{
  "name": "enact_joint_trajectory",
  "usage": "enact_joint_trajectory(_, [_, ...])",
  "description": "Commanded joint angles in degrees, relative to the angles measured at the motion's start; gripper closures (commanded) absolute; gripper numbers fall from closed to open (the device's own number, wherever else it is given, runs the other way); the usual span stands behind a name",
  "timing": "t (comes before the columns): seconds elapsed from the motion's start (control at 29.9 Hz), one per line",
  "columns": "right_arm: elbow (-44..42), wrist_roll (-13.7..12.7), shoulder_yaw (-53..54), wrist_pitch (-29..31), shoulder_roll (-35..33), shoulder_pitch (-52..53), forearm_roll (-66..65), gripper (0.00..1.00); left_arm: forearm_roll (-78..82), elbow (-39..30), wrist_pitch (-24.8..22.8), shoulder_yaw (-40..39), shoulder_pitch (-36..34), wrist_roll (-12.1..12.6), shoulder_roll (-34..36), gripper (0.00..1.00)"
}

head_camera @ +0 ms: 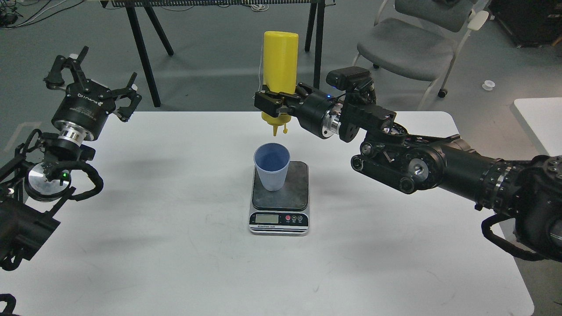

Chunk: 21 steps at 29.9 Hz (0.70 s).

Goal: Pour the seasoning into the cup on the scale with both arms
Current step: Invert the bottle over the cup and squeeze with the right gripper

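White lettering runs across the left gripper's (pixel 94 83) black wrist housing, but it appears upside down and cannot be read. The scale (pixel 279 219) carries a small line of print under its display, too tiny to make out.

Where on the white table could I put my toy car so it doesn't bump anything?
The white table is bare in front of the flat dark-topped kitchen scale and wide to its left. It is crowded at the centre: the light-blue ribbed plastic cup stands on the scale, under the upside-down yellow squeeze bottle held by the right gripper.

bare table (pixel 153 245) either side of scale (pixel 279 197), cup (pixel 272 166) mouth unblocked, inverted bottle (pixel 280 66) just above
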Motion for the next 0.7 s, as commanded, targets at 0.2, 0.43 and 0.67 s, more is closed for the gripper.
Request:
enact_joint_trajectory(0.2, [-0.9, -0.1, -4.7, -2.1, 2.1, -0.2, -1.6, 0.64, 0.0, -0.1, 0.0, -0.1, 0.0, 0.0, 0.1, 0.0])
enact_joint_trajectory(0.43, [-0.9, 0.0, -4.8, -2.1, 1.9, -0.6, -3.3, 0.64, 0.0, -0.1, 0.0, 0.1, 0.0, 0.0, 0.1, 0.0])
enact_joint_trajectory(0.67, [-0.8, -0.2, -4.5, -2.2, 1.9, -0.3, -3.2, 0.64, 0.1, -0.4, 0.0, 0.0, -0.1, 0.0, 0.3, 0.0])
